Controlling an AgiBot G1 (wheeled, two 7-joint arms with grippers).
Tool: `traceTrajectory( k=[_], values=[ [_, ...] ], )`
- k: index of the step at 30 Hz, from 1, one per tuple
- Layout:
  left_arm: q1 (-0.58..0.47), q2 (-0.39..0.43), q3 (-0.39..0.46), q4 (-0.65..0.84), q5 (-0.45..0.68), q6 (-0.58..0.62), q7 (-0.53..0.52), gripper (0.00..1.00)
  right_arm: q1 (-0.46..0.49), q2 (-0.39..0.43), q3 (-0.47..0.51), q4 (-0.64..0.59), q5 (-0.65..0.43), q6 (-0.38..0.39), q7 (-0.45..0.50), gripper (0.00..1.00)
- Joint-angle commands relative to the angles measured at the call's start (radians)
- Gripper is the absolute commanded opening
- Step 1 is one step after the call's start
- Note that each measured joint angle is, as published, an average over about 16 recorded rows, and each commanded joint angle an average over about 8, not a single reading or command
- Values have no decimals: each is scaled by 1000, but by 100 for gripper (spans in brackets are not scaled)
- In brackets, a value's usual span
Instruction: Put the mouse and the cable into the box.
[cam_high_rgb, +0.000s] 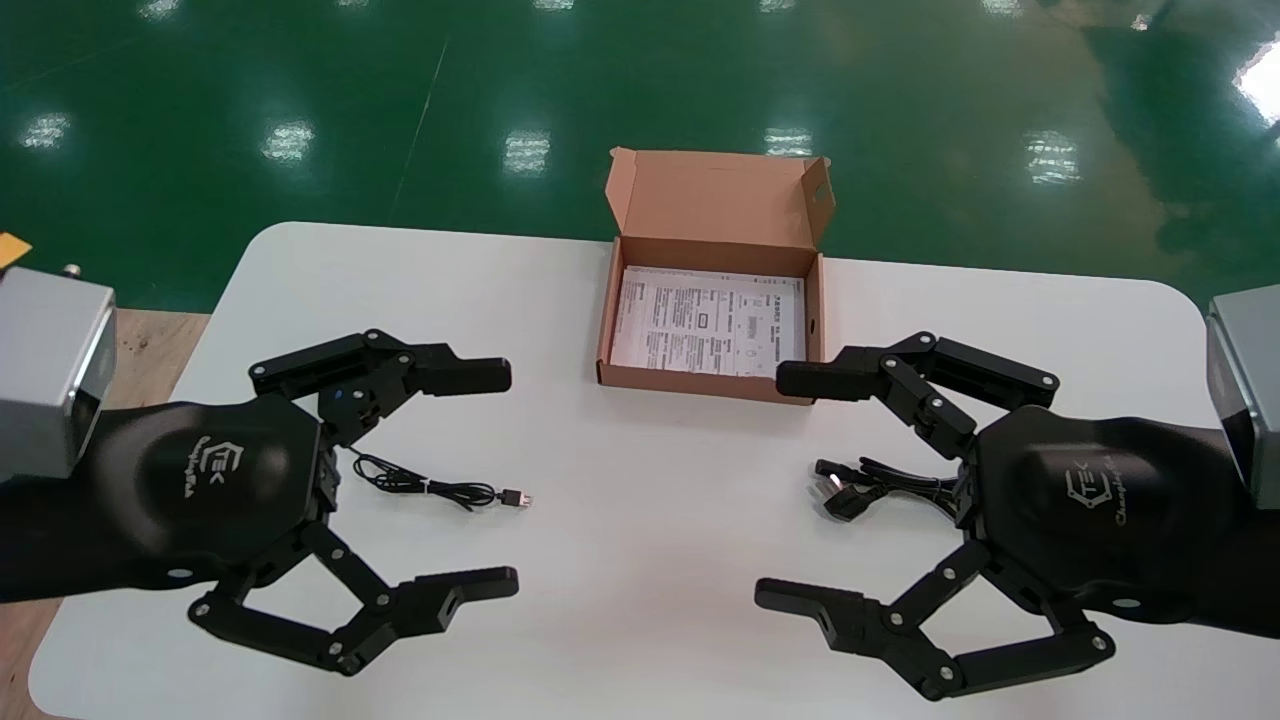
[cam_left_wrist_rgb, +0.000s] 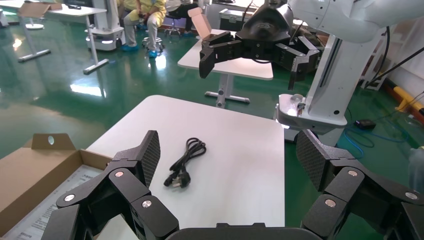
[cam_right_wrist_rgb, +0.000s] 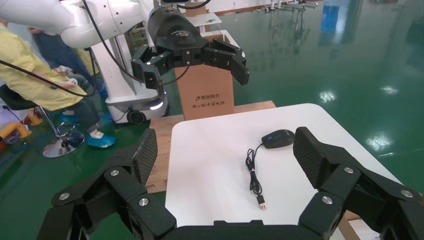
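Currently, both the left claw (cam_high_rgb: 506, 478) and right claw (cam_high_rgb: 775, 487) are spread above the worktop (cam_high_rgb: 640, 600). We judge the mouse (cam_right_wrist_rgb: 278, 138), lying beneath the left claw, light, hard and slick: grip its flanks. The bundled cable (cam_high_rgb: 865, 485), near the open box (cam_high_rgb: 700, 382), is limp: pinch mid-bundle.

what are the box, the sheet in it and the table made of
Box: brown cardboard, matte, with folded flaps and cut slots. Sheet: thin white paper, printed with fine text. Table: smooth white top, faint sheen, probably laminate or coated board, hard to confirm.
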Motion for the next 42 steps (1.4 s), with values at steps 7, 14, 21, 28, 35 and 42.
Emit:
traceTrajectory(
  k=[7,14,21,28,35,42],
  values=[
    [0,0,0,0,0,0,0,100,0,0,0,0,0,0,0,100],
    [0,0,0,0,0,0,0,100,0,0,0,0,0,0,0,100],
    [0,0,0,0,0,0,0,100,0,0,0,0,0,0,0,100],
    [-30,2,30,1,53,33,6,100,12,11,-9,4,-37,-9,-14,100],
    [-183,47,186,93,267,90,55,100,118,44,-80,-18,-272,-65,-128,100],
    [-340,143,345,311,528,77,200,100,252,25,-224,-164,-534,-86,-336,100]
  ],
)
